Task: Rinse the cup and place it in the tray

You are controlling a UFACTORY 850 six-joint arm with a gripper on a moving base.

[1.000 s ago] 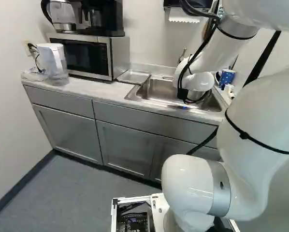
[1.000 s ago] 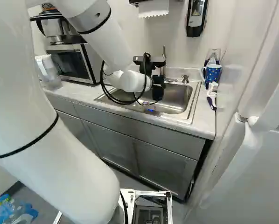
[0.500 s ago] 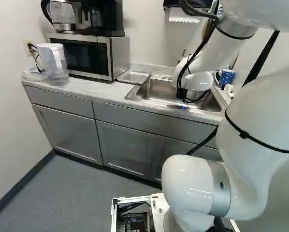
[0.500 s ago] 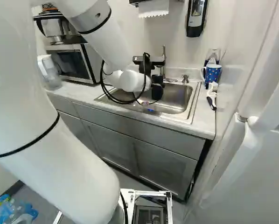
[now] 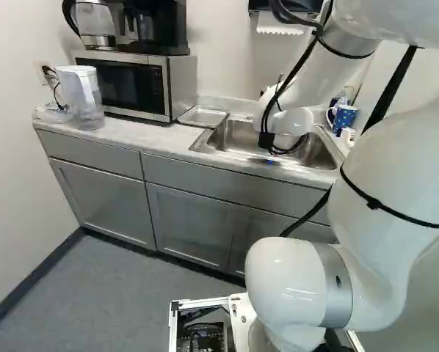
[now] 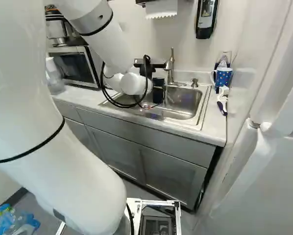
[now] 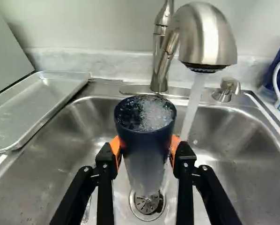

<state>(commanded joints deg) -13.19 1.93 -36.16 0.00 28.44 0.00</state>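
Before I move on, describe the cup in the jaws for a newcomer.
Find the stainless-steel sink. Above its round drain, black jaws grip a plain navy cup, foamy water inside. Unlike the dotted blue mug on the counter, it shows no handle.

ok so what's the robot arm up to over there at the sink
It's partway through rinsing a dark cup. The gripper has it pinched between its orange pads, open end up, over the sink. The faucet is running, and there's bubbly water inside the cup, though right now the stream seems to fall just beside its rim. The metal tray where it should end up sits beside the sink, so that step isn't done yet.
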